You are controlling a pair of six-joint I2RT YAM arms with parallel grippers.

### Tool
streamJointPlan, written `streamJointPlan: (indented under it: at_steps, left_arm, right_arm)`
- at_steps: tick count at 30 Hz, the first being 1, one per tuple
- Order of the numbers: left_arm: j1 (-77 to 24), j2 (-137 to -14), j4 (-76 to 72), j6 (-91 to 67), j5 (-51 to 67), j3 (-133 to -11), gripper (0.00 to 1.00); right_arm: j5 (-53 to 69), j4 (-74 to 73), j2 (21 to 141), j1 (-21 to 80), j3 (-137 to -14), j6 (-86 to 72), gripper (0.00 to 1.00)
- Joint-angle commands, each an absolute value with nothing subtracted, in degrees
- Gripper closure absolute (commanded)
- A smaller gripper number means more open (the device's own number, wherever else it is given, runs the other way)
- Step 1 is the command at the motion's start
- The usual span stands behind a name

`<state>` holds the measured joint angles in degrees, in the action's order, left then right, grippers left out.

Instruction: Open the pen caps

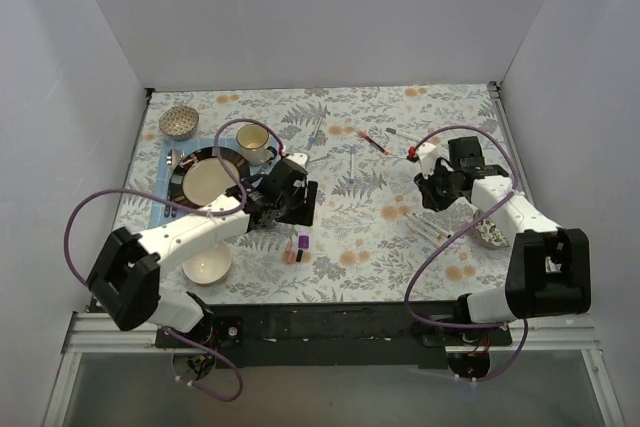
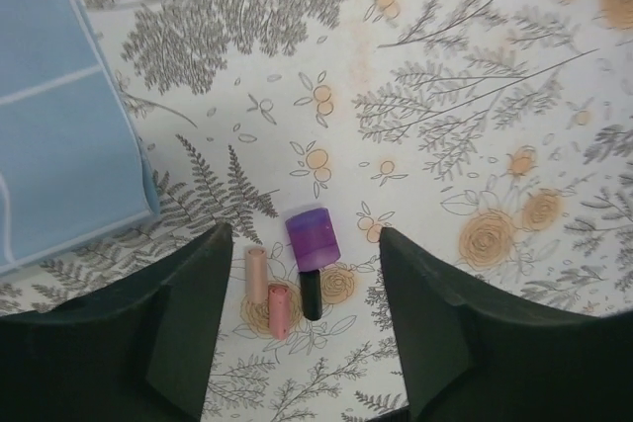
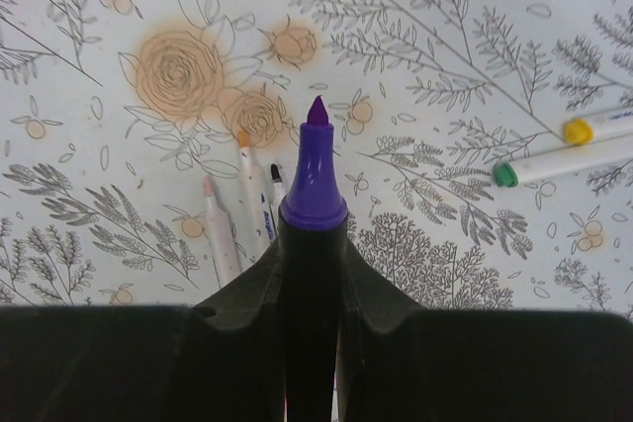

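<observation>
My left gripper is open and empty, hovering over loose pen caps on the floral cloth. Between its fingers lie a purple cap, a black cap and two pink caps. My right gripper is shut on a dark pen whose bare purple tip sticks out past the fingers. Below it lie three uncapped white pens. Two capped pens, one yellow-ended and one green-ended, lie to the right.
More pens lie mid-table, one red-ended. A dark plate on a blue mat, a cup, a patterned bowl and a white bowl stand left. A patterned bowl sits at the right edge.
</observation>
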<state>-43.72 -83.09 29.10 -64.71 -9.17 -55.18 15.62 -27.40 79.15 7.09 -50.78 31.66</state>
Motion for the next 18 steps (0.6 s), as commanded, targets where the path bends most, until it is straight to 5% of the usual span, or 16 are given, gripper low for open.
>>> streamJointPlan:
  at_steps: [1,6,18]
  left_arm:
    - [-43.95,-71.56,27.86,-59.86,-12.21,-57.39,0.32]
    - [-43.95,-61.28,25.14,-55.55,-18.53,-52.23,0.02]
    - [-43.95,-48.96,22.59,-55.02,-20.83,-43.07,0.02]
  right_arm:
    - [12.13,-30.14,82.08,5.89,-50.36,34.1,0.95]
    - [10.55,-31.11,84.72,5.01,-50.36,34.8,0.89]
    - [11.16,-32.17,88.59,2.11,-50.54,34.89,0.62]
